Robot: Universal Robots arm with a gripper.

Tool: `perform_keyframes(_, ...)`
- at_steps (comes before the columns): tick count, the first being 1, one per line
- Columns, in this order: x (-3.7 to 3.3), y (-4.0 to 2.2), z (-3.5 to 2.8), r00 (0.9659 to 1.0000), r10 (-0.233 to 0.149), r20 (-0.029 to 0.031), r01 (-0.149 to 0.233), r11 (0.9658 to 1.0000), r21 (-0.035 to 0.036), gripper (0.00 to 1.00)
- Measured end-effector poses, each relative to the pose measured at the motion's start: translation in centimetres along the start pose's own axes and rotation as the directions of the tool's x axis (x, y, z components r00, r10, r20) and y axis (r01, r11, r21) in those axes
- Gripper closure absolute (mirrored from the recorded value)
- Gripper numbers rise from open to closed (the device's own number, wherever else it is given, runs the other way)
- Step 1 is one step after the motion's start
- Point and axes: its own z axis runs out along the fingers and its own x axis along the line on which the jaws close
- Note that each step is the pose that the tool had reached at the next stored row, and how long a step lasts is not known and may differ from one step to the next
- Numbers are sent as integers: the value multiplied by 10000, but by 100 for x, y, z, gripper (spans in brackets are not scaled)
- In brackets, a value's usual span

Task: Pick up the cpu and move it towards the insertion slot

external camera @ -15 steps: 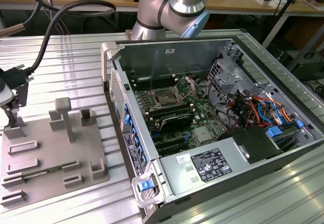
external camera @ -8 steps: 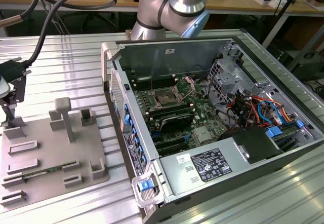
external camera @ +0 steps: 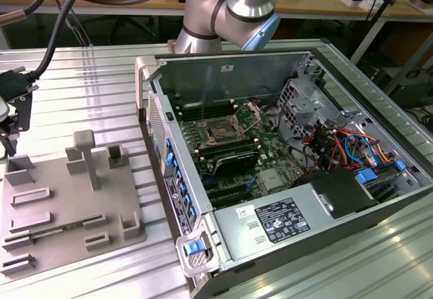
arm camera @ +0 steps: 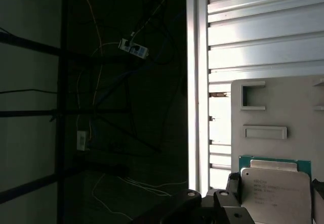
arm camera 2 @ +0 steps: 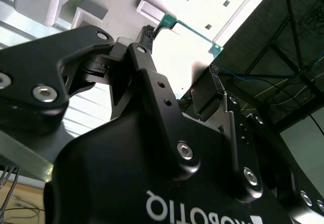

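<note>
First wrist view: the cpu (arm camera: 276, 193) sits gripped between the dark jaws, above the grey fixture tray (arm camera: 283, 102). At the exterior view's left the jaws hang by the tray's edge, well apart from the insertion slot (external camera: 222, 128) inside the open computer case (external camera: 223, 76).
</note>
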Motion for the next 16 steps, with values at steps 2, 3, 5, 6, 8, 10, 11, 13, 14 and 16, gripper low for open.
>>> perform_keyframes(2, 0, 0, -1, 10000, 0, 0, 0, 10000, 1, 45)
perform_keyframes(3, 0, 0, 0, 10000, 0, 0, 0, 10000, 0, 45)
perform_keyframes(5, 0, 0, -1, 10000, 0, 0, 0, 10000, 0, 45)
perform_keyframes(6, 0, 0, -3, 10000, 0, -1, 0, 10000, 1, 45)
perform_keyframes(8, 1, 0, -16, 10000, 0, -3, 0, 10000, 2, 45)
perform_keyframes(10, 1, 0, -34, 10000, 0, -1, 0, 10000, 1, 45)
perform_keyframes(11, 1, 1, -48, 10000, 0, 0, 0, 10000, 1, 45)
perform_keyframes(13, 2, 1, -71, 10000, 0, 0, 0, 10000, 0, 45)
perform_keyframes(14, 3, 1, -83, 10000, 0, 0, 0, 10000, 0, 45)
perform_keyframes(16, 4, 2, -114, 10000, 0, 0, 0, 10000, 1, 45)
